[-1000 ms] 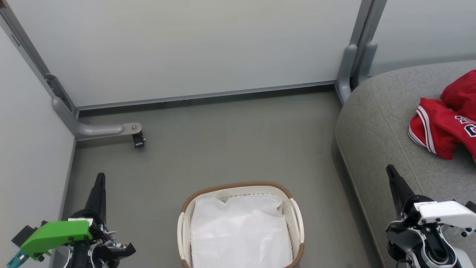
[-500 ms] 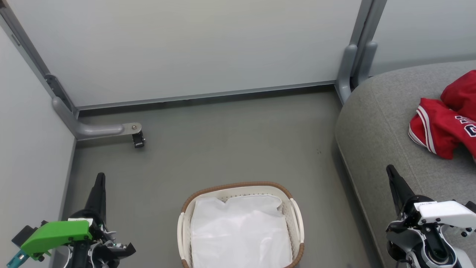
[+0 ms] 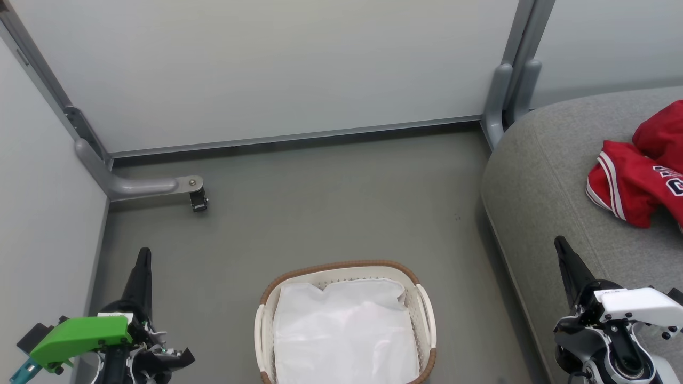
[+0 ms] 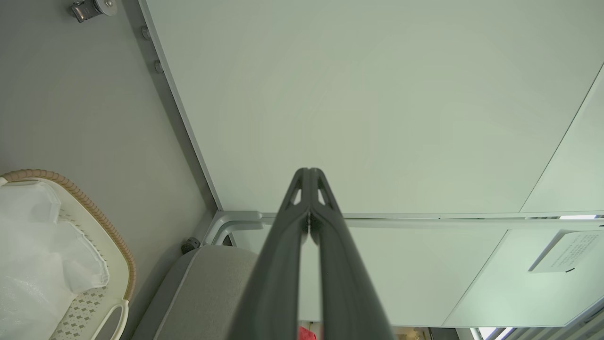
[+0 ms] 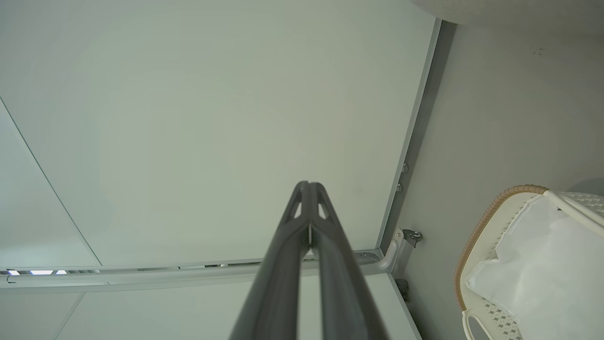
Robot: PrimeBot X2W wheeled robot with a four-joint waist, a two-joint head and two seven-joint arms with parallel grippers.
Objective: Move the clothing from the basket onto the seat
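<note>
The clothing [image 3: 637, 184] lies on the seat [image 3: 539, 176] at the far right, cut off by the right edge of the head view. The striped jersey's [image 3: 624, 186] lettering shows only in part, and the plain red piece [image 3: 661, 128] beyond it runs out of frame. The basket [image 3: 341, 265] stands on the floor [image 3: 320, 202] near the middle, its near end cropped. A white sheet [image 3: 341, 330] covers its inside, so anything beneath it cannot be made out. The left gripper [image 3: 143, 252], at near left, has its jaws pressed together on nothing. The right gripper [image 3: 558, 241], at near right over the seat's edge, is likewise closed and empty.
</note>
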